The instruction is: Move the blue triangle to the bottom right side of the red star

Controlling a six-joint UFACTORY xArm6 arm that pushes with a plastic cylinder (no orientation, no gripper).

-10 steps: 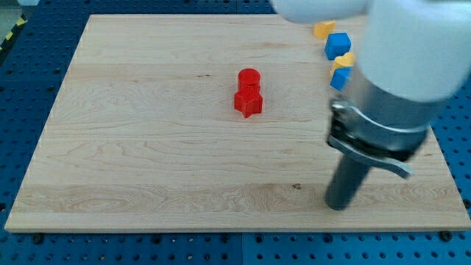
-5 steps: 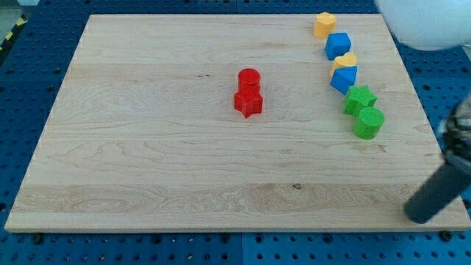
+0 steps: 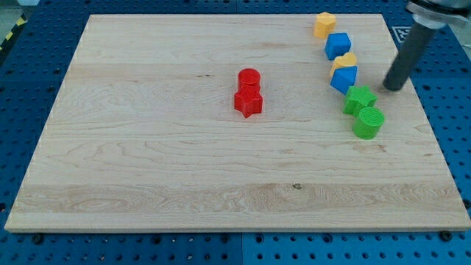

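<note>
The blue triangle (image 3: 343, 79) lies near the board's right edge, touching a yellow block (image 3: 344, 60) above it and the green star (image 3: 360, 99) below it. The red star (image 3: 249, 103) sits near the board's middle, with a red cylinder (image 3: 249, 77) touching its top side. My tip (image 3: 394, 88) is at the board's right edge, to the right of the blue triangle and apart from it, just up-right of the green star.
A blue cube (image 3: 338, 45) and a yellow hexagon (image 3: 324, 24) lie above the triangle in the same column. A green cylinder (image 3: 368, 123) sits below the green star. The wooden board (image 3: 147, 147) rests on a blue pegboard.
My tip has swung from the board's lower right, out past the right edge, then up to the right edge beside the blue triangle. No block has moved.
</note>
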